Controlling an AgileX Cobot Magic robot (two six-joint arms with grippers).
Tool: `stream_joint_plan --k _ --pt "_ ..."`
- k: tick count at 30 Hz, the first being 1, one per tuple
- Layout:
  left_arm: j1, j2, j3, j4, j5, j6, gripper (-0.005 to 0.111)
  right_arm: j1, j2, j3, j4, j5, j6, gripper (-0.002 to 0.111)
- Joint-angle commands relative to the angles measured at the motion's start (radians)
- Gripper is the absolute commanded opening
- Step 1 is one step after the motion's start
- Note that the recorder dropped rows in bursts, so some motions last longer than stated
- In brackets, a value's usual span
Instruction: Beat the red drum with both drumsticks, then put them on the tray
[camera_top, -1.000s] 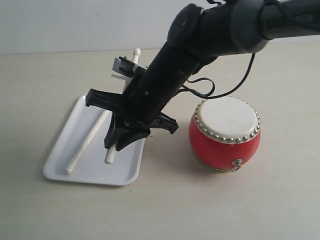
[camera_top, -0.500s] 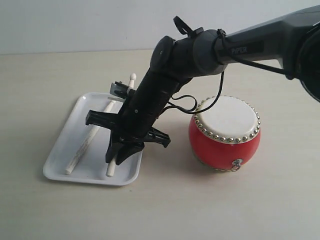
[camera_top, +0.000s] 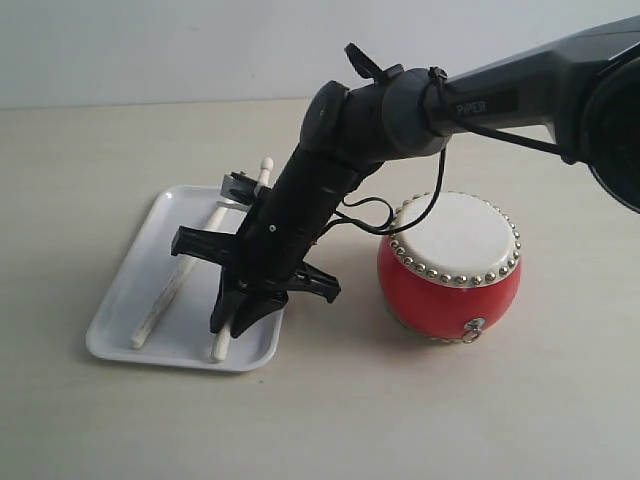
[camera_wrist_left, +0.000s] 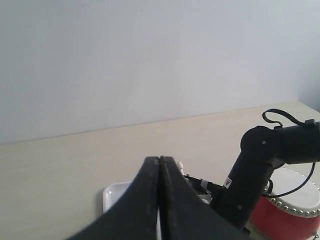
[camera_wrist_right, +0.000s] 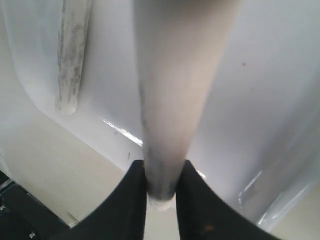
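Note:
The red drum (camera_top: 450, 265) stands on the table right of the white tray (camera_top: 160, 355). One drumstick (camera_top: 170, 295) lies in the tray. My right gripper (camera_top: 235, 315) reaches across over the tray and is shut on the other drumstick (camera_top: 220, 345), whose lower end is down at the tray's near rim and whose tip (camera_top: 265, 165) sticks up behind the arm. In the right wrist view the held drumstick (camera_wrist_right: 175, 75) sits between the fingers (camera_wrist_right: 192, 200) above the tray (camera_wrist_right: 260, 100), with the lying drumstick (camera_wrist_right: 72, 50) beside it. My left gripper (camera_wrist_left: 159, 162) is shut and empty, raised well above the table.
The right arm (camera_wrist_left: 255, 175) leans between tray and drum, its cable looping near the drum's (camera_wrist_left: 290, 210) top. A pale wall (camera_top: 150, 50) backs the beige table. The left wrist view catches a corner of the tray (camera_wrist_left: 112, 192).
The right arm has come down and a little toward the tray's near edge, bringing the held drumstick lower into the tray. The drum and the lying drumstick have not moved.

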Motion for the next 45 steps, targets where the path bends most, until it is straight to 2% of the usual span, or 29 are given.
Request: stream_joint_plan --k 1,7,13,16,20,23,26,27,29,34,37,41,45 --pt "0.002 0.003 0.007 0.007 -0.019 -0.006 0.000 0.001 0.002 -0.007 0.005 0.010 -0.005 0.019" --pt "0.002 0.003 0.007 0.005 -0.018 -0.006 0.000 0.001 0.002 -0.007 0.005 0.010 -0.005 0.033" --pt "0.001 0.005 0.007 0.000 -0.010 -0.006 0.000 -0.011 -0.016 -0.007 -0.006 0.006 -0.005 0.035" --pt "-0.017 0.019 0.007 0.003 -0.002 -0.024 0.000 -0.013 -0.095 -0.007 -0.133 0.006 -0.007 0.026" --pt "-0.050 0.050 0.007 0.011 -0.002 -0.024 0.000 0.009 -0.289 0.026 -0.462 0.008 0.064 0.001" --pt "-0.076 0.085 0.032 0.009 -0.030 -0.024 0.000 0.034 -0.490 0.126 -0.632 -0.028 0.128 0.000" --pt "-0.094 0.109 0.096 0.000 -0.067 -0.014 0.000 0.058 -0.733 0.274 -0.718 -0.112 0.165 0.000" --pt "-0.097 0.091 0.124 0.006 -0.069 -0.007 0.000 0.073 -0.919 0.382 -0.770 -0.156 0.200 0.000" --pt "-0.097 0.041 0.138 0.002 -0.078 -0.007 0.000 0.092 -1.098 0.501 -0.827 -0.180 0.255 0.000" --pt "-0.097 -0.085 0.148 -0.014 -0.060 -0.007 0.000 0.095 -1.458 0.772 -0.977 -0.244 0.364 0.000" --pt "-0.097 -0.174 0.148 -0.045 0.001 -0.007 0.000 0.095 -1.681 0.946 -1.165 -0.262 0.504 0.000" --pt "-0.097 -0.254 0.148 -0.052 0.042 -0.007 0.000 0.095 -1.827 1.089 -1.236 -0.262 0.519 0.000" --pt "-0.097 -0.273 0.148 -0.050 0.042 -0.007 0.000 0.095 -1.860 1.092 -1.221 -0.262 0.519 0.000"
